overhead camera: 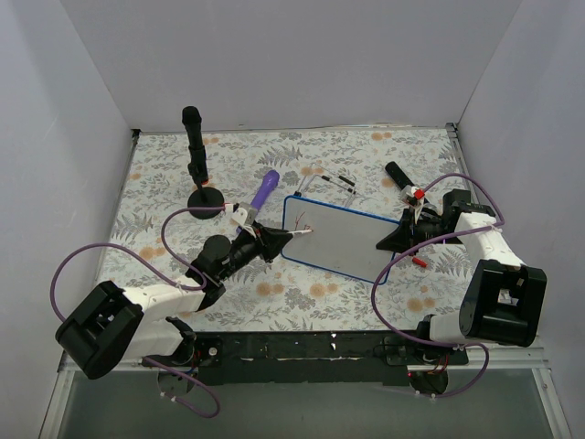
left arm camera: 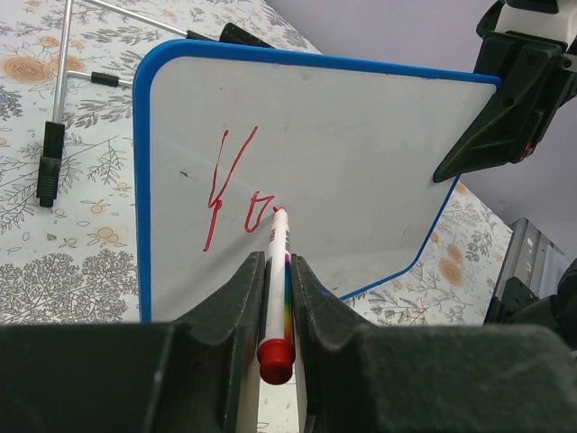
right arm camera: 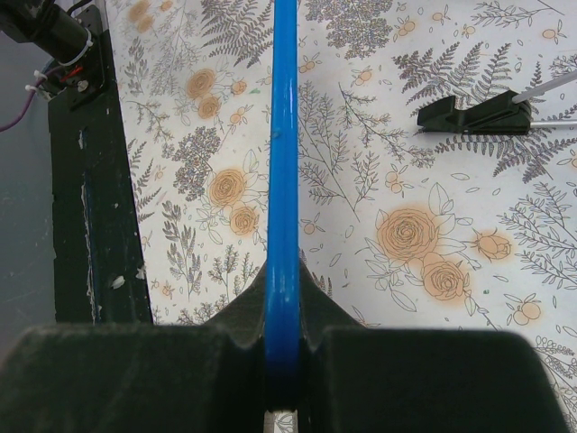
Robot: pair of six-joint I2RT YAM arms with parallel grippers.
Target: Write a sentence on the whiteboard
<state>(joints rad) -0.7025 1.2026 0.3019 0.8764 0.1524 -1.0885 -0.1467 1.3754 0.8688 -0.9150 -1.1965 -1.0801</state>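
The left tool [left arm camera: 278, 260] holds marker [left arm camera: 279, 236] tip on whiteboard [left arm camera: 343, 144]; right tool [right arm camera: 282, 271] clamps rim

Glossy, smooth whiteboard [left arm camera: 361, 162]; blue plastic rim [right arm camera: 282, 180]

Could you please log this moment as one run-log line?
left claw: shut on marker, tip on whiteboard | right claw: shut on whiteboard edge | sentence: first strokes only
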